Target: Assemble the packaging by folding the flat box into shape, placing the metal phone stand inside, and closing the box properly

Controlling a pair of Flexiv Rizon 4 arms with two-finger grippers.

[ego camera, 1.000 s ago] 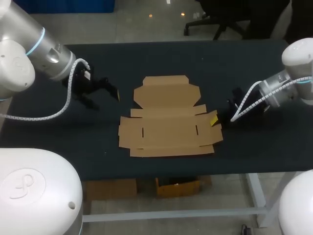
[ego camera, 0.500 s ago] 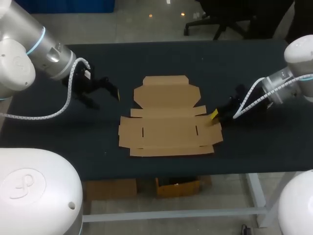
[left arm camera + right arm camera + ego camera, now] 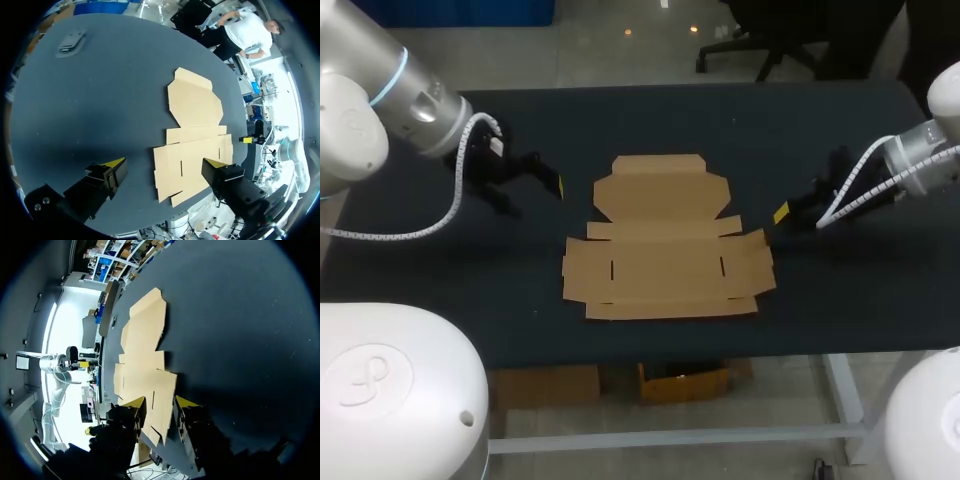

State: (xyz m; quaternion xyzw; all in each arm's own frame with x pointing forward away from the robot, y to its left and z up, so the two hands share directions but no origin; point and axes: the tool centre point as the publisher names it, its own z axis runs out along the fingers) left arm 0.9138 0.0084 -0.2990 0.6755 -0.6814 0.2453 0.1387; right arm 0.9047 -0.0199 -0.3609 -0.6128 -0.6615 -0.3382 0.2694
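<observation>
- The flat box [image 3: 665, 250] lies unfolded at the middle of the table [image 3: 650, 120]. Its large lid panel points away from the robot and its slotted side flaps are spread out. Judging by this, no fold is made yet.
- The left gripper [image 3: 535, 197] stands to the left of the box, well apart from it. Its 2 fingers are spread wide with nothing between them. In the left wrist view the box sits ahead, framed by the 2 yellow tips, which reads as a ready stance for taking a left-hand flap.
- The right gripper [image 3: 781, 213] is just off the box's right edge, near the far corner of the right flap. As far as I can tell it does not touch the cardboard. Its fingers are drawn close, leaving only a narrow gap, and hold nothing.
- A small grey piece [image 3: 72, 42] lies on the table far from the box in the left wrist view. It may be the metal phone stand, but it is too small to be sure, and the head view does not show it.
- The surface is dark and matte, so the tan cardboard stands out sharply. Because the sheet is thin and lies flat, a flap will likely need a fingertip worked under its edge.
</observation>
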